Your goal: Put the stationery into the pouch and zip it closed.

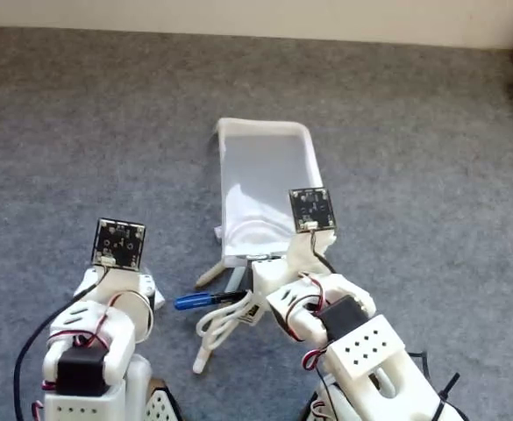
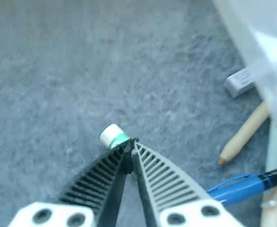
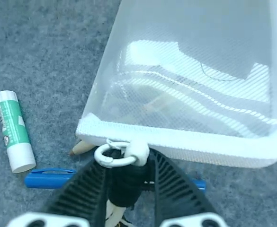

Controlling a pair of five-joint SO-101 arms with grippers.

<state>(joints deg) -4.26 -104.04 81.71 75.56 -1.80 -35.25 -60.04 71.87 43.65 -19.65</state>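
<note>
Left fingers (image 2: 159, 172): pressed shut, tips together, nothing held. Just past the tips, touching or nearly so: green-and-white glue stick (image 2: 113, 135), flat on the grey carpet (image 2: 58, 71). Off to one side of those fingers, well apart from the tips: pencil (image 2: 245, 135), blue pen (image 2: 245, 187), and farther out a small grey eraser (image 2: 239, 82) just beside the pouch edge.

Right fingers (image 3: 174, 184): closed in on the white zip pull (image 3: 124, 155) with its ring, at a corner of the pouch's banded edge. Narrow gap left between them, taken up by the pull. Straight ahead of the tips: white mesh pouch (image 3: 190, 80), banded edge toward the fingers. Beneath and across these fingers: the blue pen, one end sticking out on either side. Beside them and apart: the glue stick, outside the pouch. Next to the pull, just showing under the pouch edge: the pencil's tip.
</note>
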